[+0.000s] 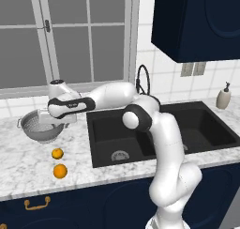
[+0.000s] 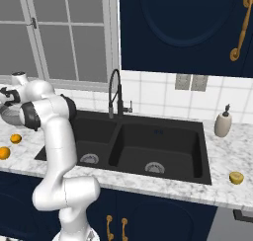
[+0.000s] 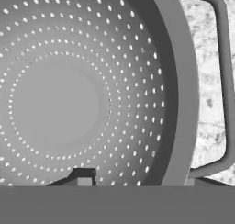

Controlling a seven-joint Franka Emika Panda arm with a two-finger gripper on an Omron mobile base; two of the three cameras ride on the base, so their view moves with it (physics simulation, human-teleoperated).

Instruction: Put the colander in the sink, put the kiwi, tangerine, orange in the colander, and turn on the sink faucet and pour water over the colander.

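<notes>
colander (image 1: 43,125) on desk (image 1: 28,157) left of sink (image 1: 159,129); two fruits (image 1: 57,153) before it toward front edge; faucet (image 1: 143,78) behind sink.

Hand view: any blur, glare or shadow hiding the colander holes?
Hand view: sharp, no glare; colander holes read clearly, with soft shading darkening the wall under the rim on the right. Left base view: even flat lighting, colander small but crisp. Right base view: sink basins very dark, little detail.
</notes>
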